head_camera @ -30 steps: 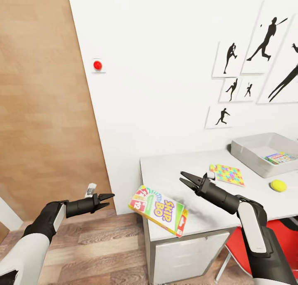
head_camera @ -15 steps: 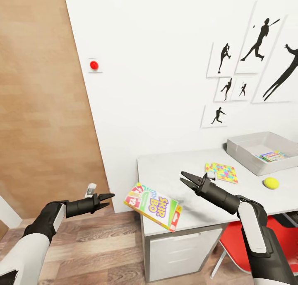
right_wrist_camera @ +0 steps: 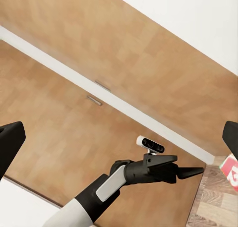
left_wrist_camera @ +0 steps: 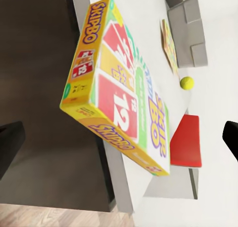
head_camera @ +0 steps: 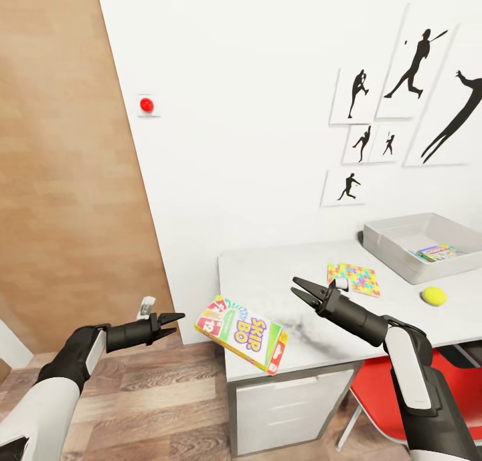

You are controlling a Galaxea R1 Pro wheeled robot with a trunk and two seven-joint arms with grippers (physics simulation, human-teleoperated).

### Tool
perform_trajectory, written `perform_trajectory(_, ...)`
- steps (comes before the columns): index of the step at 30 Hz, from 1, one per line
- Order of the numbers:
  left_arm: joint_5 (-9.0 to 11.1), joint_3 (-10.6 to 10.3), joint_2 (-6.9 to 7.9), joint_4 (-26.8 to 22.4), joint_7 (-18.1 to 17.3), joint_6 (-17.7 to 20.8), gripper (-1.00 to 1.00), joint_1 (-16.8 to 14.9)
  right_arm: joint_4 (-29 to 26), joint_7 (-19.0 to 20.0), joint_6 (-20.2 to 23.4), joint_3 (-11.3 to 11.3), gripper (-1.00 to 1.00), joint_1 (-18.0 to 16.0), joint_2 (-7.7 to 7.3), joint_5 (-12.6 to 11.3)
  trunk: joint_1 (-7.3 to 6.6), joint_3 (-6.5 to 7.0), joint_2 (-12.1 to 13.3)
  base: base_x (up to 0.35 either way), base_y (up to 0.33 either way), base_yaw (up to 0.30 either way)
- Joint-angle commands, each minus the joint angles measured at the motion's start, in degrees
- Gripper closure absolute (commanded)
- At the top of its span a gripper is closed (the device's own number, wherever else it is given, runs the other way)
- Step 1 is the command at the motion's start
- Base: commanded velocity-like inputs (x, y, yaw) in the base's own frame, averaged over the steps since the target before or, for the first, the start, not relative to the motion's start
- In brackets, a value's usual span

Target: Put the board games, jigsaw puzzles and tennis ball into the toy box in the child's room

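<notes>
A Skip-Bo board game [head_camera: 241, 334] lies tilted over the left front corner of the table [head_camera: 268, 273], about half of it past the edge; the left wrist view sees it close up [left_wrist_camera: 119, 88]. My left gripper [head_camera: 175, 321] hangs open over the floor just left of it, touching nothing. Above the table, my right gripper [head_camera: 294, 287] is open and empty. A jigsaw puzzle [head_camera: 353, 278] and the tennis ball [head_camera: 434, 295] rest on the table. The toy box [head_camera: 395, 253] stands at the back right with a colourful flat box [head_camera: 438, 252] inside.
A red chair [head_camera: 402, 394] is tucked under the table on the right. A wood-panelled wall [head_camera: 67, 179] rises at the left, with plank floor [head_camera: 154, 407] below. Silhouette pictures [head_camera: 408, 66] and a red button [head_camera: 146, 104] are on the white wall.
The whole view has shifted, so the table things sit further left in the picture. The Skip-Bo box still lies in the same place over the table corner. Both arms keep their pose.
</notes>
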Motion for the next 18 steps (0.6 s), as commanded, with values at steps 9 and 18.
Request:
perform_trajectory(9,-0.1,0.3,0.02,0.0,-0.2,0.9,-1.0,0.0,0.0,0.3,0.2,-0.1,-1.0,-0.1,0.01,0.2,1.98,-1.68,-3.7,0.0,0.0,0.0)
perform_trajectory(18,-0.1,0.2,-0.01,0.0,-0.2,0.9,-1.0,0.0,0.0,0.3,0.2,-0.1,-1.0,-0.1,0.01,0.2,2.42,-2.04,-4.5,0.0,0.0,0.0)
